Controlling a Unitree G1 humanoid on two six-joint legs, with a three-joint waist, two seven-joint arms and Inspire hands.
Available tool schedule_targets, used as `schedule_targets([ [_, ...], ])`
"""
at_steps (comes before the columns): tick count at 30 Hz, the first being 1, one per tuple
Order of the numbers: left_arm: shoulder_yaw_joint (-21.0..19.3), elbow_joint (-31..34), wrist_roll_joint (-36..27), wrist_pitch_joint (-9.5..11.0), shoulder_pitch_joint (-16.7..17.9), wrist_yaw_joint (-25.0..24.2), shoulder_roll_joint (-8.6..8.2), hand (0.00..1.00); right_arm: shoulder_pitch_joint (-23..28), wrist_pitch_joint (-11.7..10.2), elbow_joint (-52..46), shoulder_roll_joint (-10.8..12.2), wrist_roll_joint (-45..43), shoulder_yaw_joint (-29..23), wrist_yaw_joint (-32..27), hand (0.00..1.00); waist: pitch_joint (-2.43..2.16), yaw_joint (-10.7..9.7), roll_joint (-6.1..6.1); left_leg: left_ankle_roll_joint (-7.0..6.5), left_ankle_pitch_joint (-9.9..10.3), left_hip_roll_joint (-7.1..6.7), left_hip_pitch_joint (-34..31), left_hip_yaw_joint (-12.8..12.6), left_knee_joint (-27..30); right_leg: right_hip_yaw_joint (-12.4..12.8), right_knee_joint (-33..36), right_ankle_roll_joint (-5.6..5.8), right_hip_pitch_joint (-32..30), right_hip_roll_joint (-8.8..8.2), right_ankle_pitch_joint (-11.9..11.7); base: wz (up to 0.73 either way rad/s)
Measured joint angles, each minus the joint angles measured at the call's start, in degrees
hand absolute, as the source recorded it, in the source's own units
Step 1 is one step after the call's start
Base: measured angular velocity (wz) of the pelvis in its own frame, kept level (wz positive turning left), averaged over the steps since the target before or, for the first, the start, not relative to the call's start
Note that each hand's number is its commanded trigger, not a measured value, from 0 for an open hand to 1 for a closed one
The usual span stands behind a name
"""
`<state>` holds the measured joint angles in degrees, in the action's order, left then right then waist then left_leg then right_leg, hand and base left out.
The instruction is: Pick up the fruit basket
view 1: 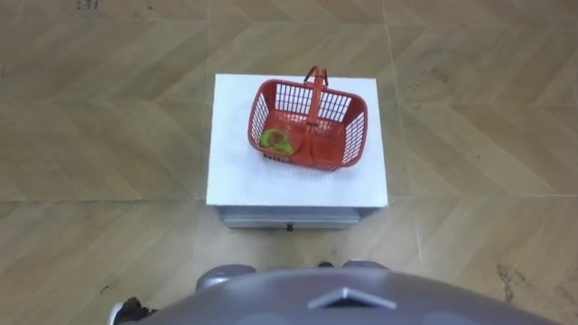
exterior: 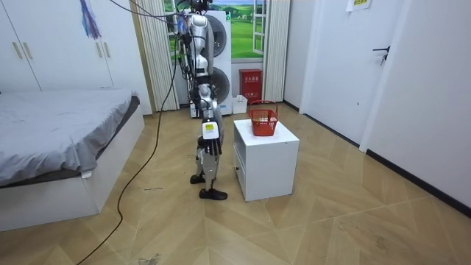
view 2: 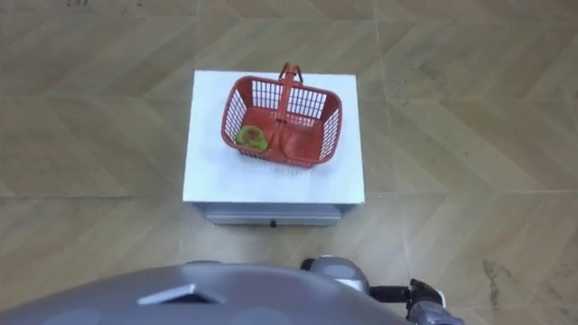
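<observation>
- The fruit basket [view 1: 318, 135] stands upright on the white cabinet [view 1: 244, 181] in front of me. Its long axis runs left to right, and the right end is turned slightly toward me.
- Its handle [view 1: 313, 90] stands up over the middle, arching from the far long side to the near one.
- The basket is red plastic with lattice walls and rounded corners, and it narrows toward the base. A green fruit [view 1: 275, 140] lies in its near-left corner.
- The cabinet is a plain box with a flat, smooth top and a drawer front facing me.
- The basket sits right of centre and toward the far edge, so the bare top is widest on the left and along the near edge.
- Herringbone wood floor [view 1: 90, 135] lies open around the cabinet, with the bed [exterior: 59, 118] well apart.
- My right hand [exterior: 209, 136] hangs by my thigh and my left hand [view 1: 126, 311] is low at my side. Both are well apart from the basket, and the right one is spread open, but I cannot tell whether the left is spread or closed.
</observation>
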<state>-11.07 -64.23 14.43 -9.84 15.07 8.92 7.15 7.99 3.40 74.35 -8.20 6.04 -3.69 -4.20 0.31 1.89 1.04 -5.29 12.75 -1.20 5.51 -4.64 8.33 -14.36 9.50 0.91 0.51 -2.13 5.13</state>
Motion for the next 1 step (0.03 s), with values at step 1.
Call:
schedule_targets([
  [1,-0.01,-0.1,0.53,-0.12,-0.02,-0.63,0.01,0.0,-0.25,0.1,0.42,0.0,-1.98,0.01,0.0,0.0,0.0,0.04,0.0,0.03,0.04,0.03,0.19,0.04,-0.01,0.0,-0.02,-0.01,0.2,0.02,0.04,0.0],
])
